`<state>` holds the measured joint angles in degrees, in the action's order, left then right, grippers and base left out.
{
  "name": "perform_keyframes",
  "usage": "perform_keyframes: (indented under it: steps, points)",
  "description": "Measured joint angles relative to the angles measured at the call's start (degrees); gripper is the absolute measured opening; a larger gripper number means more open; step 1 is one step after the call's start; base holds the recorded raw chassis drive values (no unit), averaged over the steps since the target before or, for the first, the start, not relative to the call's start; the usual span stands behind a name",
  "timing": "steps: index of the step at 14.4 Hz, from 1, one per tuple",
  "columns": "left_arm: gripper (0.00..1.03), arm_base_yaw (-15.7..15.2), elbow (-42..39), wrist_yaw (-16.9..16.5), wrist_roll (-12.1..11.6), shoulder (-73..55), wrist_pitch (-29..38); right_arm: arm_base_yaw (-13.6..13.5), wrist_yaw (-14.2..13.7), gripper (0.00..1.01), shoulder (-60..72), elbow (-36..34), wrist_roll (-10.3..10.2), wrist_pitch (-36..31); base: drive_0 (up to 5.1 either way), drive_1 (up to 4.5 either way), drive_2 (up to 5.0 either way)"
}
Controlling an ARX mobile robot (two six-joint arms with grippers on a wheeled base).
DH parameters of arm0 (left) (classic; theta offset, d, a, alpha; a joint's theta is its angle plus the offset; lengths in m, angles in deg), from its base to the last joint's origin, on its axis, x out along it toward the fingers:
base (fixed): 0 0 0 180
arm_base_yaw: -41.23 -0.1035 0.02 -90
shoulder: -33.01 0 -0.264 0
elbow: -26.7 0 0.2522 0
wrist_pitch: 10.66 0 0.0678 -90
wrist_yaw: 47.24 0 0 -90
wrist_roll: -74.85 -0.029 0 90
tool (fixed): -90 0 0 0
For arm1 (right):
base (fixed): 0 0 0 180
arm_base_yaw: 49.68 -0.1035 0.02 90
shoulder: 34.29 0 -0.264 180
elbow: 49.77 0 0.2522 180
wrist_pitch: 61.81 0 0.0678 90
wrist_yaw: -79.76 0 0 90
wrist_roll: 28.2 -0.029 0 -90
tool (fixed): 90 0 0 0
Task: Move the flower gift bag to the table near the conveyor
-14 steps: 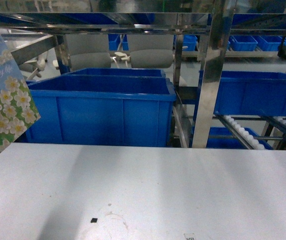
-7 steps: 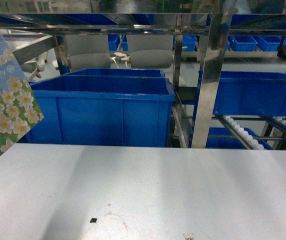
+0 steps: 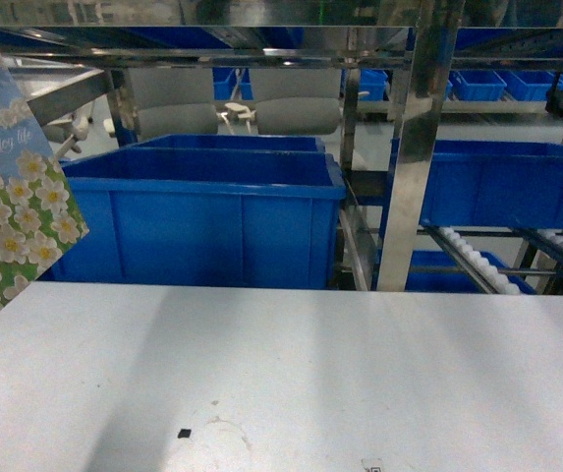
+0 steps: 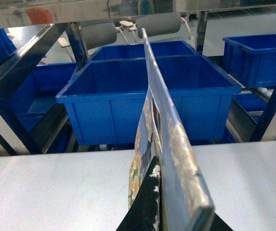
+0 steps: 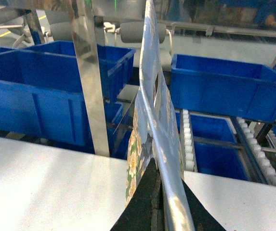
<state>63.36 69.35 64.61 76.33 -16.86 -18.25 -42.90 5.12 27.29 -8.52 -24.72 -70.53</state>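
Left gripper (image 4: 159, 211) clamped on flower gift bag (image 4: 164, 139) edge-on, table (image 4: 56, 192) below, blue bin (image 4: 147, 91) ahead, right gripper (image 5: 159, 207) clamping a like bag (image 5: 152, 125), conveyor (image 5: 188, 139) rollers beyond, head view alone showing daisy face at left.

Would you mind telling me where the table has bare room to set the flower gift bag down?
The table is bare across its middle and right, from the blue bins and steel post beyond its far edge forward; only a small dark mark sits near the front. The left edge is crowded by the flower gift bag, held in the left gripper.
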Motion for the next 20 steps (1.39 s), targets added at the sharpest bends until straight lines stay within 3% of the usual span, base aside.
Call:
perform_keyframes:
  steps: [2,7,10,17,20]
  points:
    - [0.02,0.00,0.00,0.00,0.00,0.00,0.00,2.45,1.11,0.02,8.28,-0.59,0.94,-3.72,0.0,0.00,0.0]
    - [0.02,0.00,0.00,0.00,0.00,0.00,0.00,7.56,2.34,0.02,20.96,-5.51,7.37,-9.77,0.0,0.00,0.0]
    - [0.02,0.00,0.00,0.02,0.00,0.00,0.00,10.64,2.89,0.02,25.53,-5.84,9.70,-11.08,0.0,0.00,0.0]
    - [0.02,0.00,0.00,0.02,0.00,0.00,-0.02,14.53,4.66,0.02,30.64,-6.51,12.74,-12.76,0.0,0.00,0.0]
    - [0.02,0.00,0.00,0.00,0.00,0.00,-0.02,14.47,5.25,0.03,30.40,-7.98,13.40,-12.20,0.0,0.00,0.0]
